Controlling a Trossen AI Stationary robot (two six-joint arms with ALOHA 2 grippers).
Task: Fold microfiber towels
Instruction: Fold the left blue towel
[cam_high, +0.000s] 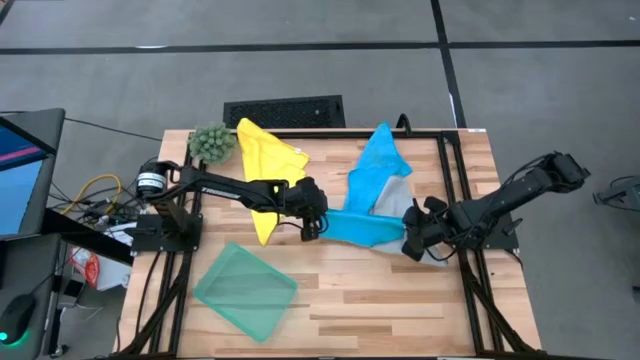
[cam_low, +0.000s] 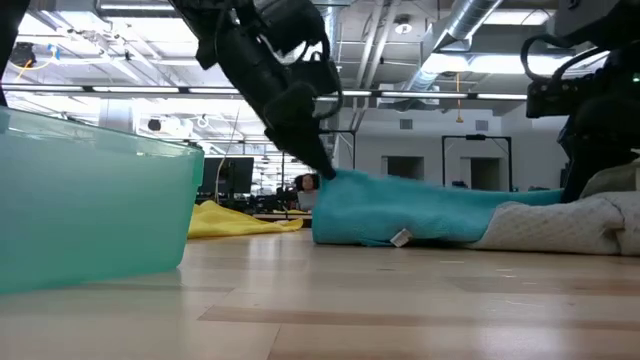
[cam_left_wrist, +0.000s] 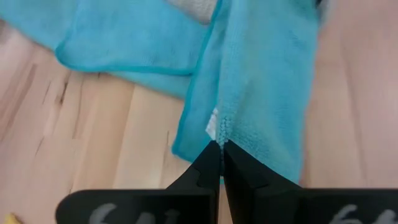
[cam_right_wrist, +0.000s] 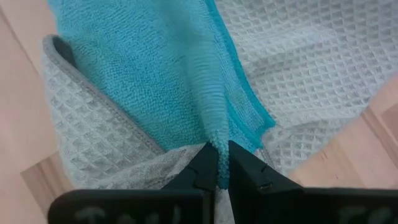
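Observation:
A bright blue towel (cam_high: 360, 228) lies stretched between my two grippers at the table's middle. My left gripper (cam_high: 316, 222) is shut on its left end and my right gripper (cam_high: 410, 242) on its right end. A light grey waffle towel (cam_high: 396, 205) lies under the blue towel's right end. The rest of the blue towel (cam_high: 380, 160) lies crumpled behind the stretched part. A yellow towel (cam_high: 266, 155) lies crumpled at the far left, passing under my left arm. A teal green plastic bin sits at the near left. My left gripper pinches the blue towel's left end between its two fingers, at a hemmed edge beside a small white label (cam_left_wrist: 213, 126). The fingers slant down from the table's left. That end is raised a little (cam_low: 335, 180); the rest lies on the table. My right gripper pinches a bunched fold of the blue towel's right end (cam_right_wrist: 216, 144) between its two fingers. The fingers come from the table's right. The held end sits on the grey towel (cam_right_wrist: 93, 137).
A fuzzy green plant ball (cam_high: 211, 142) sits at the far left corner. A black frame rail (cam_high: 455, 190) runs along the table's right side. Bare wood shows at the near middle and right (cam_high: 380, 300).

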